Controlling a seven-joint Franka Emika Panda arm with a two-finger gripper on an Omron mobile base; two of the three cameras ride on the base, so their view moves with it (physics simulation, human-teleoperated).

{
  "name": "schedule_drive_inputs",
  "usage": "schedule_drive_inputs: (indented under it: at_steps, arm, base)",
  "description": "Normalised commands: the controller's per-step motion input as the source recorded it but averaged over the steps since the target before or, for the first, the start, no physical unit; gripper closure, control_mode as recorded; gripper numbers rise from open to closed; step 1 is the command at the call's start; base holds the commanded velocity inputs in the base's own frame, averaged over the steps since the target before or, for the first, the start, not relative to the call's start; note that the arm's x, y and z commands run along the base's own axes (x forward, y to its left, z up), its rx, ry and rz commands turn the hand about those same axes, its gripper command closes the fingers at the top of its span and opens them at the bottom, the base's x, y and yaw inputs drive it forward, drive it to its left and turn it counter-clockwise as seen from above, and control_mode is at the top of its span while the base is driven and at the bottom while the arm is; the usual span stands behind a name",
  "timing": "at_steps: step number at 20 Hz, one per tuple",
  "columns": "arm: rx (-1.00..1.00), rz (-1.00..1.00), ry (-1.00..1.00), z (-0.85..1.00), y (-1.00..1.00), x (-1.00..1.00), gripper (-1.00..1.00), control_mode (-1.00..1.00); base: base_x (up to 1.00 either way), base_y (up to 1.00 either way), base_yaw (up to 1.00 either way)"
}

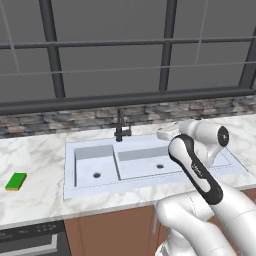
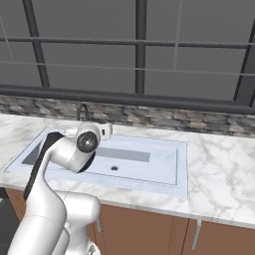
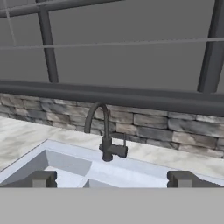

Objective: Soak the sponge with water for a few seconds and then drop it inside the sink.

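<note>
The green sponge (image 1: 16, 181) lies flat on the marble counter, far left of the sink (image 1: 140, 169), with nothing touching it. The pale double-basin sink (image 2: 149, 167) has a black faucet (image 1: 121, 127) at its back edge. My gripper (image 3: 111, 179) hovers over the wider basin, aimed at the faucet (image 3: 106, 142), its two dark fingertips (image 3: 42, 178) spread wide with nothing between them. In the left base view the gripper (image 1: 162, 133) sits right of the faucet, well away from the sponge. The water is out of view; the spout looks dry.
A stone backsplash (image 1: 75, 120) and a dark-framed window run behind the counter. A dark appliance front (image 1: 30, 239) sits at the lower left below the sponge. Bare marble counter (image 2: 219, 169) extends right of the sink. My own arm (image 1: 197, 172) crosses the sink's right side.
</note>
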Motion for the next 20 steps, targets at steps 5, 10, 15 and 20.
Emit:
schedule_drive_inputs:
  at_steps: [5,10,15,20]
  arm:
    - [0.0,0.14,0.0,0.0,0.0,-0.05,-1.0,-1.0]
    - [0.0,0.15,0.0,-0.04,0.06,0.0,-1.0,-1.0]
    - [0.0,0.13,-0.05,-0.07,0.09,0.0,-1.0,-1.0]
    - [0.0,0.1,-0.11,-0.11,0.15,0.05,-1.0,-1.0]
  base:
    - [0.0,0.0,0.0]
    - [0.0,0.0,0.0]
    - [0.0,0.0,0.0]
    - [0.0,0.0,0.0]
